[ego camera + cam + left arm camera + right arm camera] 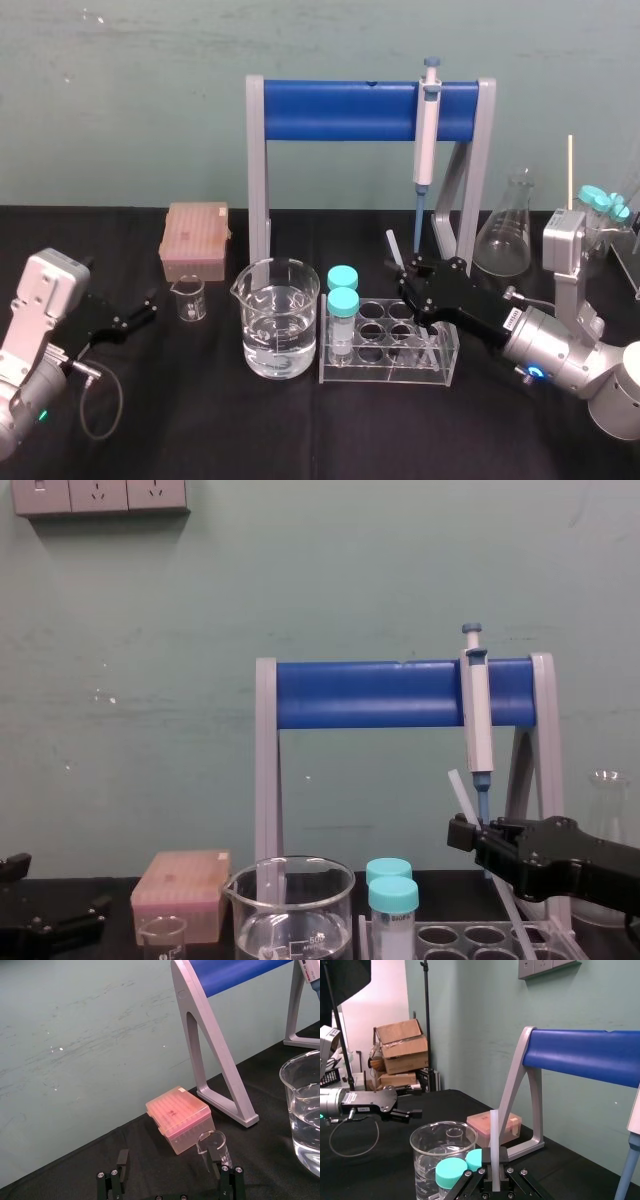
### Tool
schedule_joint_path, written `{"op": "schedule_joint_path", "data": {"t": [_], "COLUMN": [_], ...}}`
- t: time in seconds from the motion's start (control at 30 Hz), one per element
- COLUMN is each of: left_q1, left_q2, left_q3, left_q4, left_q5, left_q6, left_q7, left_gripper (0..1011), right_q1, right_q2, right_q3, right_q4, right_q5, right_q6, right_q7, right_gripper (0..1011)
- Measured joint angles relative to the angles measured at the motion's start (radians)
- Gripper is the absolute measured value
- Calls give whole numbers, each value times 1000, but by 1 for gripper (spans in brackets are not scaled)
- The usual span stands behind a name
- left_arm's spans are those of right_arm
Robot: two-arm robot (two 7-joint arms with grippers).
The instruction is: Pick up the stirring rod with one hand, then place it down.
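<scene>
The stirring rod [392, 245] is a thin translucent whitish rod, tilted a little from upright, with my right gripper [405, 272] shut on it above the back of the tube rack [390, 372]. In the right wrist view the stirring rod [494, 1135] rises between the black fingers of the right gripper [495, 1162]. From the chest, the stirring rod [460, 792] sticks up out of the right gripper [462, 832] in front of the blue stand. My left gripper [150, 305] rests open at the table's left, its fingers [122, 1159] apart near a small beaker [212, 1142].
A large beaker of water [280, 320] stands left of the rack, which holds two teal-capped tubes [343, 300]. Behind are the blue and grey stand [345, 110] with a hanging pipette [427, 130], a pink tip box [195, 240] and a conical flask [508, 235] at the right.
</scene>
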Motion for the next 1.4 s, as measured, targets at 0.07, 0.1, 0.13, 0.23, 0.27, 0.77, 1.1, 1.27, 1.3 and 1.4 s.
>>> {"op": "schedule_joint_path", "data": {"t": [0.07, 0.1, 0.13, 0.23, 0.27, 0.77, 1.1, 1.27, 1.3, 1.4], "left_q1": [0, 0, 0, 0, 0, 0, 0, 0, 0, 0], "left_q2": [0, 0, 0, 0, 0, 0, 0, 0, 0, 0], "left_q3": [0, 0, 0, 0, 0, 0, 0, 0, 0, 0], "left_q4": [0, 0, 0, 0, 0, 0, 0, 0, 0, 0], "left_q5": [0, 0, 0, 0, 0, 0, 0, 0, 0, 0], "left_q6": [0, 0, 0, 0, 0, 0, 0, 0, 0, 0], "left_q7": [0, 0, 0, 0, 0, 0, 0, 0, 0, 0], "left_gripper": [1000, 1000, 1000, 1000, 1000, 1000, 1000, 1000, 1000, 1000], "right_q1": [0, 0, 0, 0, 0, -1, -1, -1, -1, -1], "right_q2": [-2, -2, -3, -3, -3, -2, -1, -1, -1, -1], "right_q3": [0, 1, 1, 1, 1, 2, 2, 2, 2, 2], "right_q4": [1, 1, 1, 1, 1, 0, -1, -1, -1, -1], "right_q5": [0, 0, 0, 0, 0, 0, 0, 0, 0, 0], "right_q6": [1, 2, 2, 2, 2, 1, 0, -1, -1, -1], "right_q7": [-1, -3, -4, -4, -4, -5, -5, -4, -5, -4], "right_gripper": [72, 72, 72, 72, 72, 130, 440, 609, 628, 728]}}
